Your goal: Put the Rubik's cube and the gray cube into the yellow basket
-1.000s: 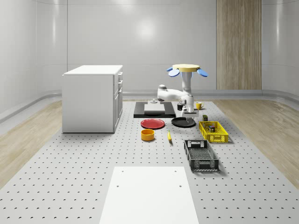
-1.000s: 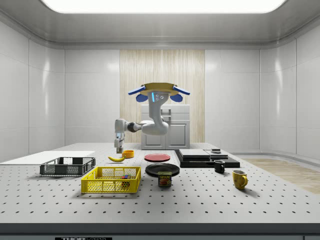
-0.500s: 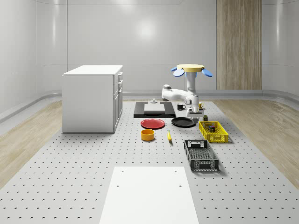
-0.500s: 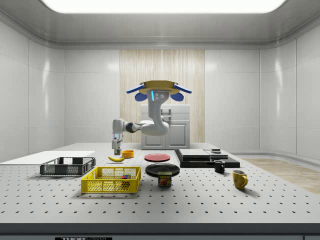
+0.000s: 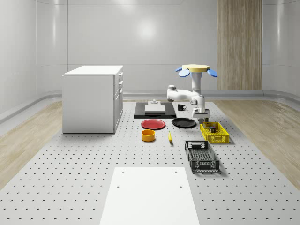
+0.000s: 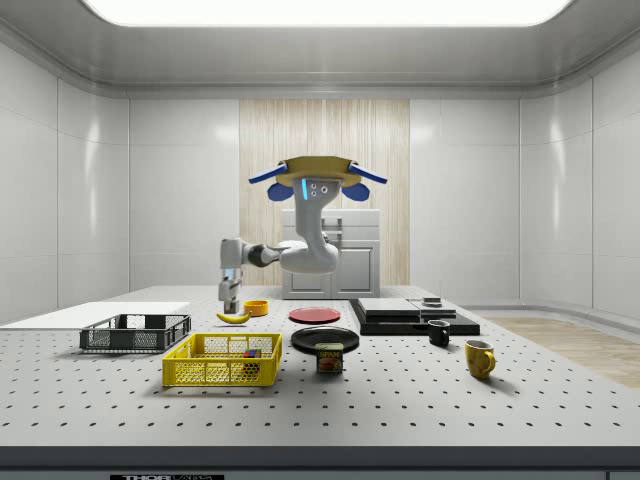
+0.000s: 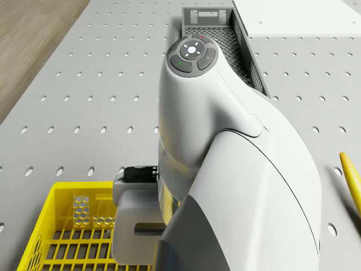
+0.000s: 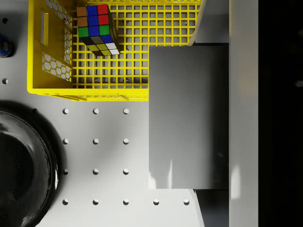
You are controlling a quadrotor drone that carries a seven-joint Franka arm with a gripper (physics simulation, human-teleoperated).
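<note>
The gray cube [image 8: 188, 116] is held in my gripper [image 8: 210, 116], which is shut on it. In the wrist view it hangs over the table just outside one long side wall of the yellow basket [image 8: 35, 56], partly overlapping that wall. The Rubik's cube [image 8: 97, 28] lies inside the basket. In the whole-scene view my gripper [image 5: 203, 116] is above the table by the left long side of the yellow basket [image 5: 214, 132]. The drone [image 5: 197, 70] hovers over the table behind the basket. In the side view my gripper [image 6: 229, 305] hangs above and behind the basket [image 6: 222, 360].
A black plate [image 5: 183, 123] lies just left of the basket, with a red plate [image 5: 153, 124], orange bowl [image 5: 148, 135] and banana [image 5: 169, 137] further left. A black basket [image 5: 201, 156] sits nearer the front. A can [image 6: 329, 358] stands by the yellow basket. A white cabinet [image 5: 93, 98] stands at the left.
The drone and arm have shifted to the whole-scene view's right, carrying the gray cube from further left to the left long side of the yellow basket.
</note>
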